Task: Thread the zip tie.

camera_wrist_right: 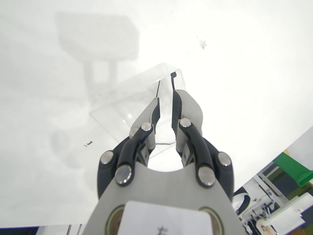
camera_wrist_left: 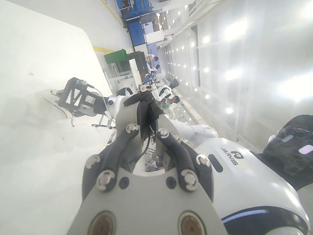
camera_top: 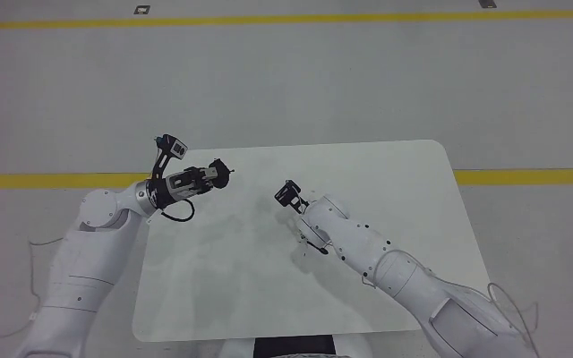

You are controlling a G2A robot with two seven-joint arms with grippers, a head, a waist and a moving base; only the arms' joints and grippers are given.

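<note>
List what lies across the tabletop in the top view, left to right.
From the left: left gripper → right gripper → the bare right part of the table.

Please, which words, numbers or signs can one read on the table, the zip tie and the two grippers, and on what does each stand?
No text on these things can be quoted.
On the table: none.
On the zip tie: none, plain black.
On the left gripper: none.
On the right gripper: a white label on its base, cut off by the picture's edge, so it is not readable.
On the floor beyond the table: two dark markers, too small to read.
</note>
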